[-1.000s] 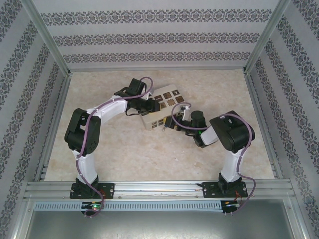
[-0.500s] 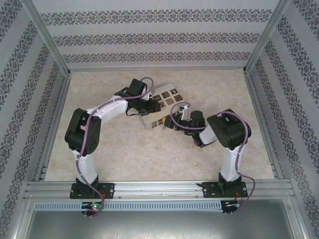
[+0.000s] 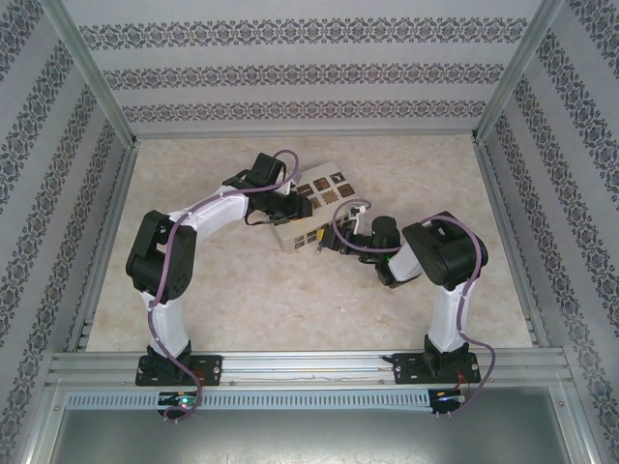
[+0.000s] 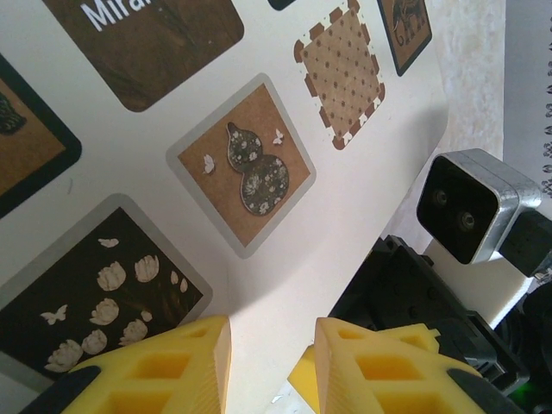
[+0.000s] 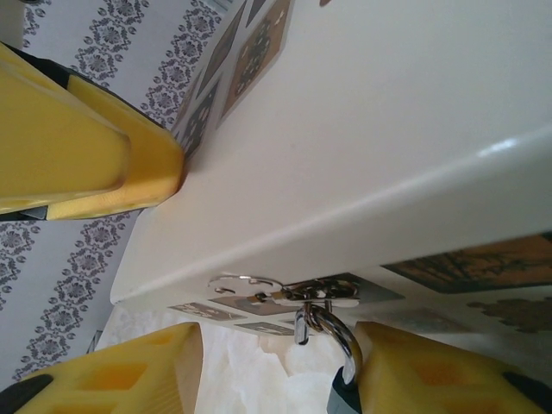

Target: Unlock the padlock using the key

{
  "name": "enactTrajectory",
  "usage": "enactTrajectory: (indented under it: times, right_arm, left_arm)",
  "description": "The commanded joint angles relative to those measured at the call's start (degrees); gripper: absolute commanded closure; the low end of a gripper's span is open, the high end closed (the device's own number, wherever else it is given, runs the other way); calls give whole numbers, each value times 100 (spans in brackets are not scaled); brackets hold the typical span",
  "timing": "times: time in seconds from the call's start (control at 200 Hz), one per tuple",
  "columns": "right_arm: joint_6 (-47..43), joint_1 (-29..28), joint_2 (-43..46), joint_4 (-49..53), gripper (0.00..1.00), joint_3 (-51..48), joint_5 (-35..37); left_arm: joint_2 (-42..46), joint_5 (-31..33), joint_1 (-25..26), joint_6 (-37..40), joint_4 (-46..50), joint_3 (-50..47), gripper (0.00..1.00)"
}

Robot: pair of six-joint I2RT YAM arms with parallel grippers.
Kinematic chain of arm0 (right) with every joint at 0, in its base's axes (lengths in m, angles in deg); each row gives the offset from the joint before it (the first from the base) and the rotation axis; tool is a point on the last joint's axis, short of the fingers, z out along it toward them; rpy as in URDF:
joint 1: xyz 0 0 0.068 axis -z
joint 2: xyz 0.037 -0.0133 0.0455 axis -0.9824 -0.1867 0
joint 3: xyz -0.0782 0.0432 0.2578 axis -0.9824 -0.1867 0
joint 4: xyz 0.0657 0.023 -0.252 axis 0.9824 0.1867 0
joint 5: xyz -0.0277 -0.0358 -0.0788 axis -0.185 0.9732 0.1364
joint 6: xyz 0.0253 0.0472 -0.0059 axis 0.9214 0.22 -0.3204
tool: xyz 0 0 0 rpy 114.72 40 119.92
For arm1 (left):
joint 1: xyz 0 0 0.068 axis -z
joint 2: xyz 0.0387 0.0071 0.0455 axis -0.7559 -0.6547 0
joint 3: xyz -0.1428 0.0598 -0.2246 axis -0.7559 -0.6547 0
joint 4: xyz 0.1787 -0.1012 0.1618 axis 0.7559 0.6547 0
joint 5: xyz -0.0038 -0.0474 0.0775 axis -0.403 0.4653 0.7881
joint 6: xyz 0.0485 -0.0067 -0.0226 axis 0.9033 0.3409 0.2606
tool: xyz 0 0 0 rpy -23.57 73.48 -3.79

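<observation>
While the padlock (image 5: 342,395) hangs by its silvery shackle from the latch (image 5: 302,289) on the cream box (image 5: 362,129), it sits between the right fingers (image 5: 129,375), just beside one of them. These stand apart, released. The left fingers (image 4: 164,371) rest on the box's patterned lid; whether they grasp it cannot be told.

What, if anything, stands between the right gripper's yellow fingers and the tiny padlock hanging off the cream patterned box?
Nothing visible does. The tiny teal padlock hangs by its silvery shackle from a metal hasp on the cream box, inside the gap of the right gripper, close beside one yellow finger.
</observation>
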Motion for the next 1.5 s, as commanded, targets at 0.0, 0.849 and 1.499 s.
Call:
enactTrajectory:
  times: [0.0, 0.849, 1.499]
  right_arm:
    - [-71, 32, 149, -246, 53, -81, -191]
    - [-80, 138, 290, -35, 99, -177, -22]
    - [422, 224, 239, -386, 100, -292, 301]
  left_arm:
    - [-59, -93, 99, -15, 189, -58, 70]
    - [-43, -23, 99, -5, 251, -62, 70]
    - [83, -101, 139, -233, -91, -435, 70]
